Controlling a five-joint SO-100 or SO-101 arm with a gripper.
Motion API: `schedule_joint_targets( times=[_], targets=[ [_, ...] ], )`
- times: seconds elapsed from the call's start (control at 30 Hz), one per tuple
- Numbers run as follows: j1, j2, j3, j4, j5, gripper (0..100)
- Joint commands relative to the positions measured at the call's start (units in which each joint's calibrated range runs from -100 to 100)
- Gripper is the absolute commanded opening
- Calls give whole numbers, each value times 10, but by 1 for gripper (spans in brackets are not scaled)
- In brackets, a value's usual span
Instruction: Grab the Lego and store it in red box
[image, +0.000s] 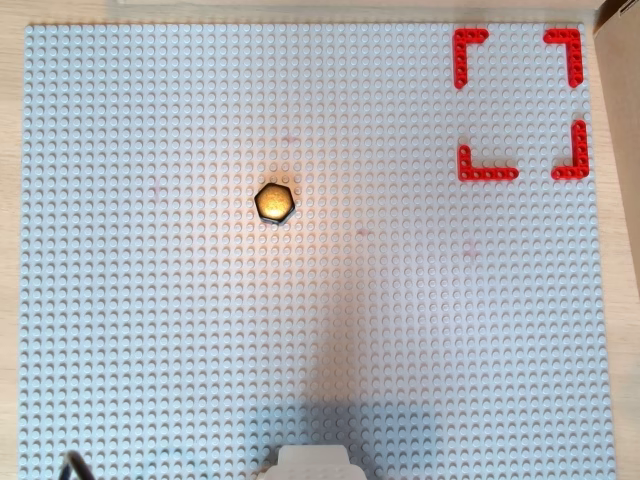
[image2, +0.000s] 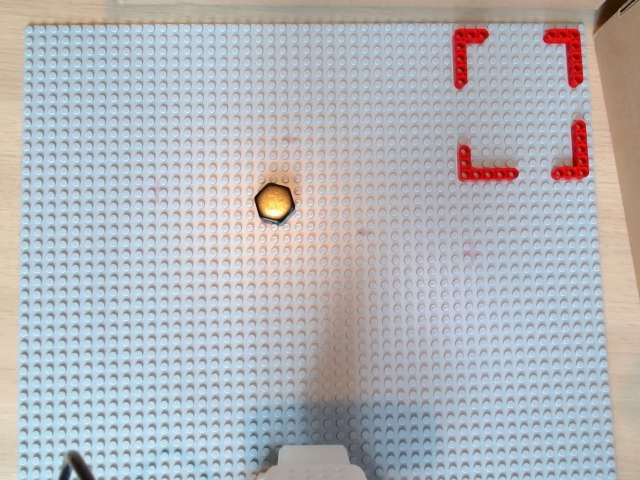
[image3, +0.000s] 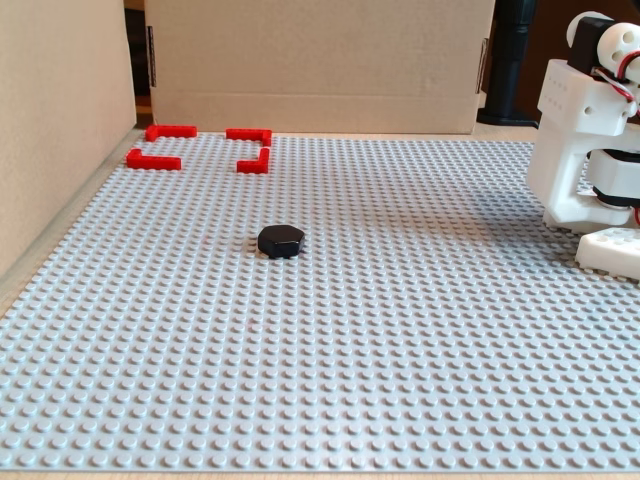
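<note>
Lego (image: 274, 202) piece sits alone near the middle of the grey studded baseplate (image: 150, 350), well apart from the red box (image: 520, 103), which occupies the top-right corner in both overhead views and the far-left corner in the fixed view (image3: 198, 148). Nothing lies inside the box outline.

Arm (image3: 590, 140): only the white base and lower joints show, at the right edge of the fixed view and at the bottom edge of an overhead view (image2: 308, 465). The fingers are out of every view, so whether they are open or closed is not visible.

Step in hand, as judged: the approach and grasp, not yet begun. Recommended practice: bring the fingers down from directly above, spread wider than the piece, and line them up on two opposite flat sides of the hexagon, not on its corners. The piece is low, so the fingers should reach nearly to the stud tops before closing. If it is pressed onto the studs, a straight vertical lift is likely to free it most cleanly.

Materials: the piece is black plastic, flat and hexagonal, with a glossy top that glints golden-brown from above (image3: 281, 240). The box consists of four bright red L-shaped brackets with gaps between them. The baseplate is matte with a regular stud grid. Plain cardboard walls (image3: 310, 60) stand behind and beside it.
</note>
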Motion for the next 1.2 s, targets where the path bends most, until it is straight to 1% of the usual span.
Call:
schedule_joint_targets(
  times=[0.0,0.17,0.3,0.37,0.5,0.67,0.8,0.9,1.07,1.17],
  targets=[
    [-3,96,0,-12,10,6],
    [-68,248,-9,-13,20,6],
    [-116,352,-11,-34,20,6],
    [-121,399,-6,-55,25,6],
    [-119,479,12,-106,57,6],
    [-118,569,81,-233,67,6],
    [-118,627,137,-309,73,6],
    [-118,665,153,-342,89,6],
    [-117,718,156,-388,90,6],
    [-113,754,156,-410,89,10]
  ],
)
